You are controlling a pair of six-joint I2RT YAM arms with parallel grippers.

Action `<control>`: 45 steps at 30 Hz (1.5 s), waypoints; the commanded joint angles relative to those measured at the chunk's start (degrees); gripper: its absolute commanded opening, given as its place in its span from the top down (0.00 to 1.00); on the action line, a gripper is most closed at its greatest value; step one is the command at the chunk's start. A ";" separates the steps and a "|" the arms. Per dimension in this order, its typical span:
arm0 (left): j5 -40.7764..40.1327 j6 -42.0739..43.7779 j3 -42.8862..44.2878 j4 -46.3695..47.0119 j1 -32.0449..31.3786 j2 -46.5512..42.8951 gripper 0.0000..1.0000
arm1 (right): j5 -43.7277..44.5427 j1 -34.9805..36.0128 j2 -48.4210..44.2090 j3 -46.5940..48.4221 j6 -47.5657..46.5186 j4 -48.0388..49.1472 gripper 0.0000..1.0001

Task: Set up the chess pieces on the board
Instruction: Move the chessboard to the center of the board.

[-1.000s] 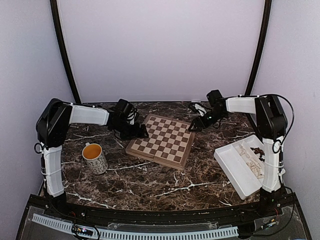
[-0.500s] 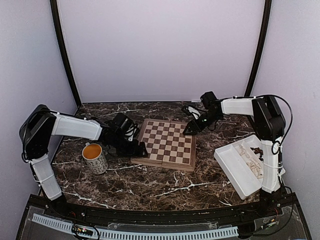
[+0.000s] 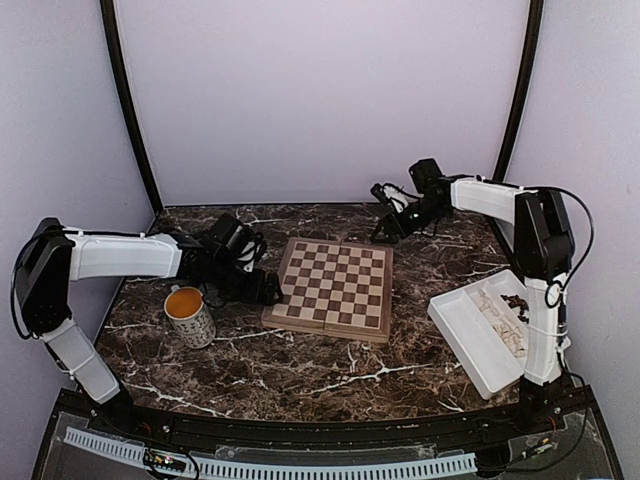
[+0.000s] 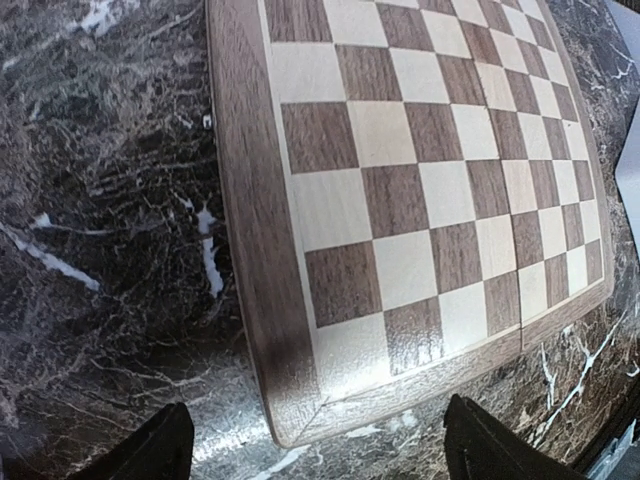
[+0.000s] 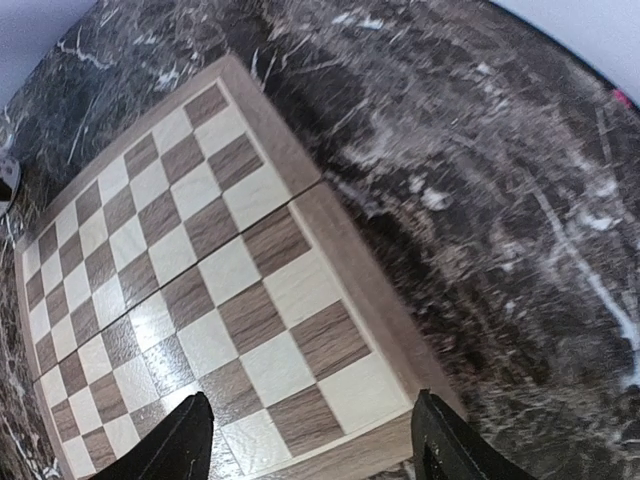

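Note:
The board (image 3: 335,288) lies flat mid-table, its edges square to the table front, with no figures on it. The chess pieces (image 3: 507,315), pale and dark, lie loose in a white tray (image 3: 470,345) at the right. My left gripper (image 3: 268,290) is low at the board's left edge and open. In the left wrist view the board (image 4: 420,180) has its near corner between the spread fingertips (image 4: 150,450) of the left gripper (image 4: 320,455), with nothing gripped. My right gripper (image 3: 384,230) hovers open off the far right corner. In the right wrist view the right gripper (image 5: 310,440) looks down on the board (image 5: 200,270).
A patterned mug (image 3: 188,315) with an orange inside stands just left of my left forearm, near the board's front left. The dark marble table (image 3: 300,365) ends at purple walls on three sides. The tray sits close to the right arm's base.
The board has turned from skewed to square with the table. My left arm has drawn back leftwards along its edge. My right gripper has lifted off the far corner towards the back.

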 commanded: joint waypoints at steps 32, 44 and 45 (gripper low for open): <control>2.27 6.74 5.05 -7.71 -1.75 -6.03 0.17 | -3.71 -0.47 6.19 0.40 -2.07 -4.23 0.27; -4.23 2.37 4.96 -16.20 -1.69 -4.71 0.16 | -3.58 4.96 -6.77 -18.43 -7.45 -5.12 0.27; -4.71 1.97 5.10 -17.04 -1.72 -4.49 0.15 | -3.50 5.69 -7.37 -19.39 -7.44 -4.96 0.27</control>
